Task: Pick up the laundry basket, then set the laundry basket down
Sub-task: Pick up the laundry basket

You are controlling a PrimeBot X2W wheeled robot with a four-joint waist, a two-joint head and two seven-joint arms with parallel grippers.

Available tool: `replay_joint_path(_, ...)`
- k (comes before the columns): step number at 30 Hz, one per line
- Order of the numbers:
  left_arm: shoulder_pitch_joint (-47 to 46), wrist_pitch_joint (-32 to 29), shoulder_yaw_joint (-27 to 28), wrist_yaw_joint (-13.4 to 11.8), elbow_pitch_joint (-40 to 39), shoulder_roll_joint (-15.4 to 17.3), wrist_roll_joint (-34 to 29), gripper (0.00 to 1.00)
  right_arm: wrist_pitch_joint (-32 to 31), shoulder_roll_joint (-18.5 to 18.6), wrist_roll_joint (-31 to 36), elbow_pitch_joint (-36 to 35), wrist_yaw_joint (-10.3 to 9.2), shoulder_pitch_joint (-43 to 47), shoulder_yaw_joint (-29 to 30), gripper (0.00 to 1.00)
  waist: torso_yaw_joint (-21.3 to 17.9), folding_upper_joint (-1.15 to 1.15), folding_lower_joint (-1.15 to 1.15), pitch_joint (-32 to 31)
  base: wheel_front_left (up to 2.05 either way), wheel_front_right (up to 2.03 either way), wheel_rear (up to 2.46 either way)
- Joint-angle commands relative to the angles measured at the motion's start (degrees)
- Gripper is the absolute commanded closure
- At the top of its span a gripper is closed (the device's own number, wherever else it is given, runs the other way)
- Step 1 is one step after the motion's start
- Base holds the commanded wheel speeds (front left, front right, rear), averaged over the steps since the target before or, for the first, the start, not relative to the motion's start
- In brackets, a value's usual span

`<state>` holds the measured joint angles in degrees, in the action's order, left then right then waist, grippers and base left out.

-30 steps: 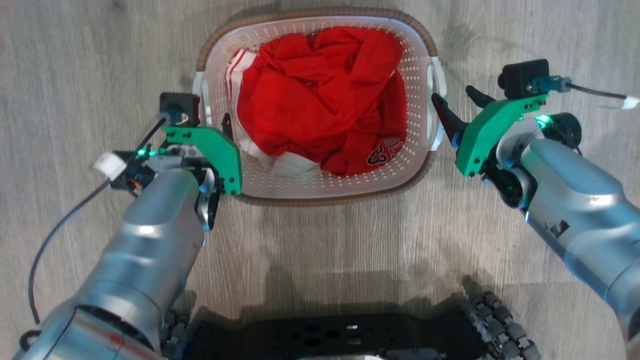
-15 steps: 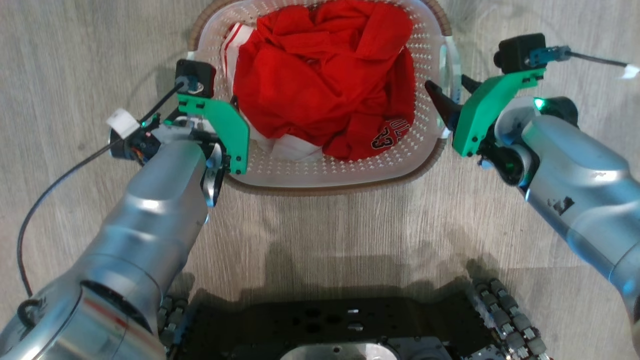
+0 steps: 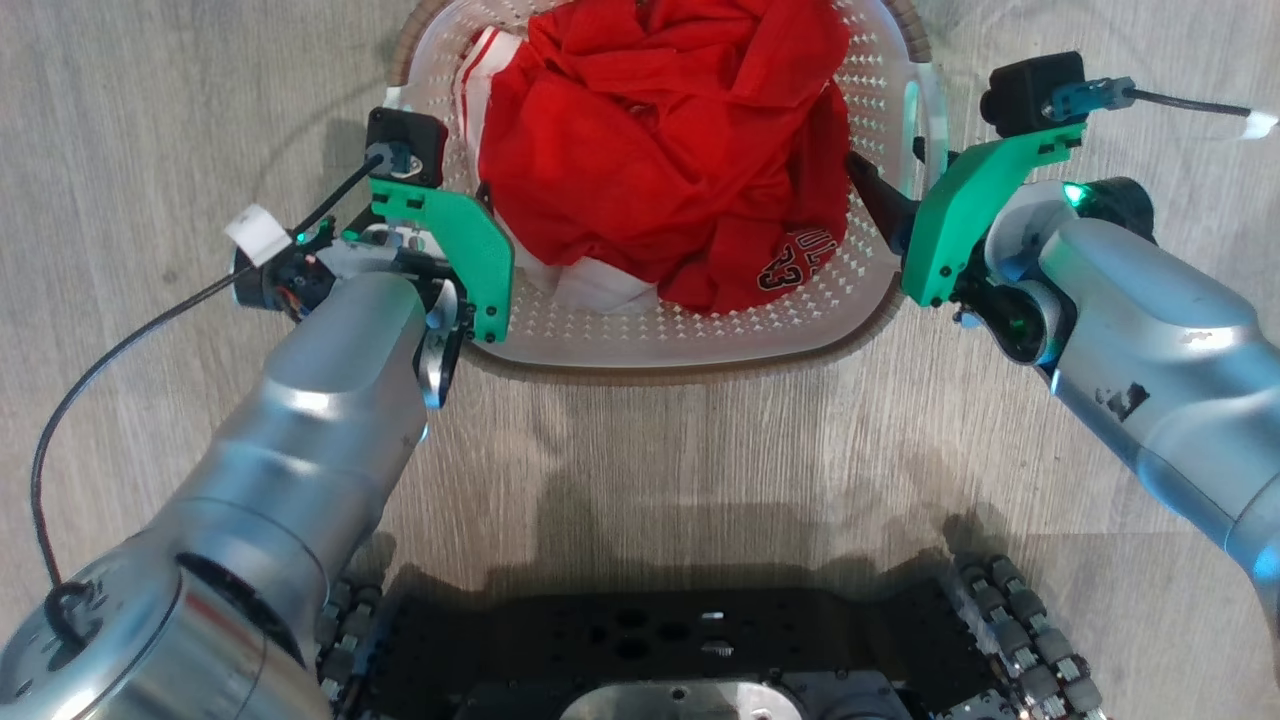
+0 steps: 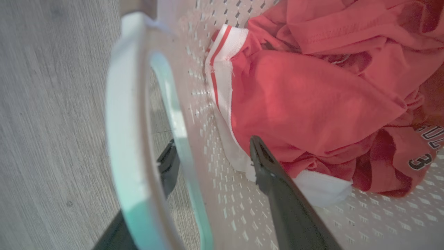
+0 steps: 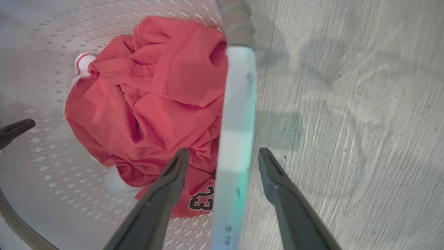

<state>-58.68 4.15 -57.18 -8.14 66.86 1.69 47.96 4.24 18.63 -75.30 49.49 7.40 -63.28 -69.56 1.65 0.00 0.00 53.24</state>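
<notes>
**Laundry basket, straddled at both handles**

Laundry basket (image 3: 640,335): white, perforated, brown rim band. Holds a crumpled red garment (image 3: 660,150) with white trim and the numeral 23. Sits straight ahead of the robot base (image 3: 660,640), over grey wood-grain floor (image 3: 700,470), with bare floor between near rim and base. Resting or raised: cannot tell.

Left gripper (image 4: 212,146): spread wide. One finger seen through the loop of the left handle (image 4: 121,121), the other inside the wall, just beside the white trim.

Right gripper (image 5: 222,152): spread wide. Right handle (image 5: 237,121) between the fingers with a gap either side. One finger inside over the garment, the other outside over the floor.

Open floor beyond both side edges.
</notes>
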Motion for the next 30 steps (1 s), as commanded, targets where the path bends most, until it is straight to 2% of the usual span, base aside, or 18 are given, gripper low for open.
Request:
replay_joint_path(1, 0.2, 0.5, 0.0, -0.4, -0.9, 1.2, 0.5, 0.0, 0.8, 1.0, -0.5, -0.5, 0.09, 2.4, -0.7, 0.0, 0.1, 0.0, 0.0, 0.0, 0.0, 0.0, 0.0)
replay_joint_path(16, -1.9, -0.2, -5.8, -0.5, -1.2, 1.2, 5.2, 0.0, -0.5, -0.8, 0.0, 3.8, 0.09, -0.5, -2.9, 0.0, 0.9, 0.0, 0.0, 1.6, 0.0, 0.0, 0.0)
replay_joint_path(30, -3.1, -0.7, -9.6, -1.1, -0.7, 1.2, 9.1, 0.0, -0.8, -1.1, -0.6, 3.7, 0.09, -0.2, -3.5, 0.0, 0.8, 0.0, 0.0, 1.9, 0.0, 0.0, 0.0)
